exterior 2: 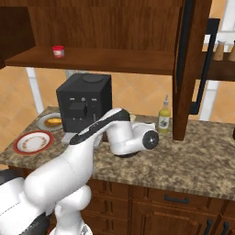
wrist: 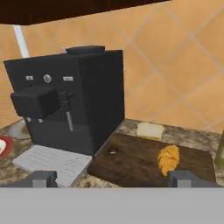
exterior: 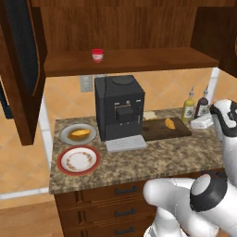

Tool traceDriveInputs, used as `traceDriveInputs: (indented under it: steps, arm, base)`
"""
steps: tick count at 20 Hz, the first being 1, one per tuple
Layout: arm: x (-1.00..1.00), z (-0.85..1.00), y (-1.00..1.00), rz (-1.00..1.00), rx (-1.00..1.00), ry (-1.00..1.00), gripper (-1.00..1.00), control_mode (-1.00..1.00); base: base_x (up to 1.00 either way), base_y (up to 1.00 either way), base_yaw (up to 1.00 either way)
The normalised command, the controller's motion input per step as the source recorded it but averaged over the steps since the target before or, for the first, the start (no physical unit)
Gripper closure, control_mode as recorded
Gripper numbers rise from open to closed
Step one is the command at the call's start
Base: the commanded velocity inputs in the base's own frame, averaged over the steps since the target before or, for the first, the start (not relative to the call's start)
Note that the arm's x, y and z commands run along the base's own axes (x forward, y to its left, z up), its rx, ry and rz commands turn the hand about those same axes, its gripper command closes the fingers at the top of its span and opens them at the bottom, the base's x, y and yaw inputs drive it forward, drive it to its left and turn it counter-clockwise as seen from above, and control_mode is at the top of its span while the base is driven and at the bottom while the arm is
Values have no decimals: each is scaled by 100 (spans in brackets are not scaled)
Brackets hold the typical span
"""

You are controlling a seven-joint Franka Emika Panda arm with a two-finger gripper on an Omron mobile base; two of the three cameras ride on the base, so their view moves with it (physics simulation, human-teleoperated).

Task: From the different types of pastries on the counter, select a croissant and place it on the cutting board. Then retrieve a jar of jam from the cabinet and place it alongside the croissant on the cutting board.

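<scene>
The ridged golden-brown croissant (wrist: 168, 159) lies lower right on the dark cutting board (wrist: 131, 164), long axis running toward the frame's top; end effector (wrist: 113, 178) fingers apart.

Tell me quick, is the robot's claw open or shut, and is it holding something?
Gripper: open and holding nothing; the croissant lies on the cutting board just ahead of it.

Arm covers the board in the right base view. Hand view cuts the red plate (wrist: 2, 146) at its left edge and a bottle (wrist: 220, 151) at the right. Jar (exterior: 97, 55) label too small to read.
</scene>
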Motion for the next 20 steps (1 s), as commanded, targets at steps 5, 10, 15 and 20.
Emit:
traceDriveInputs:
  steps: [5,10,15,20]
  arm:
    - [-100,100,28,0,1,-48,-100,-100]
    - [-100,100,35,0,2,-30,-100,-100]
    - [-100,100,48,6,6,-1,-100,-100]
    - [-91,100,40,10,11,3,-100,-100]
  base:
    - [0,0,0]
    - [0,0,0]
    - [0,0,0]
    - [0,0,0]
